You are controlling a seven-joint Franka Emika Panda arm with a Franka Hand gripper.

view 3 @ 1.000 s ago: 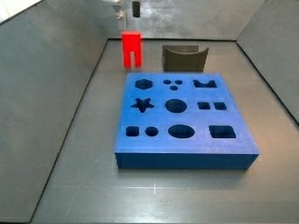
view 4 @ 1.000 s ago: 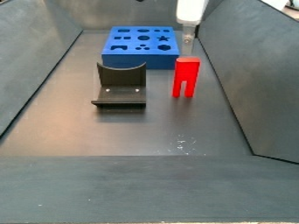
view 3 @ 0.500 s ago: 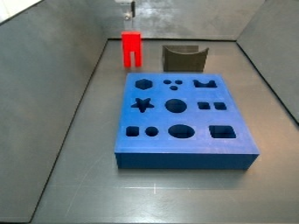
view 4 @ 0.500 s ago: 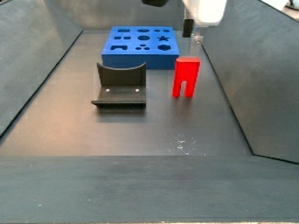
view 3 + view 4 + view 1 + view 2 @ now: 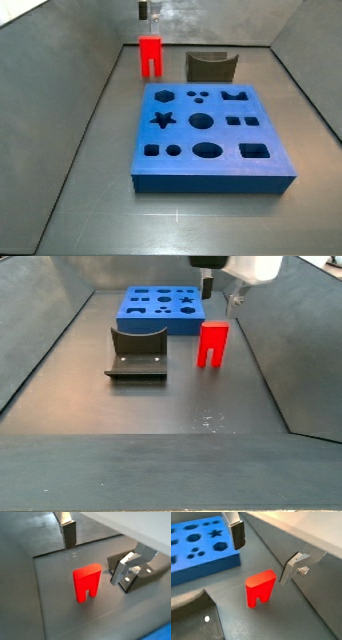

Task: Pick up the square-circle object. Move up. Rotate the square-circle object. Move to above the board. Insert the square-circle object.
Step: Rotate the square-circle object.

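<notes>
Above the bin floor, the gripper (image 5: 264, 549) hangs with its silver fingers (image 5: 236, 531) spread wide and empty over the square-circle object (image 5: 260, 588), which stands upright beside the fixture (image 5: 136, 351).

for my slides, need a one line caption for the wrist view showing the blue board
Open gripper poised above the upright square-circle object, the board beyond.

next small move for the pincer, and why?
Probably keep turning at this height to line up with the object. The pincer is open and holds nothing, its fingers above and to either side of the square-circle object, which stands upright on the floor, well apart from the board. Once lined up, descend until the pads bracket it, then close.
</notes>
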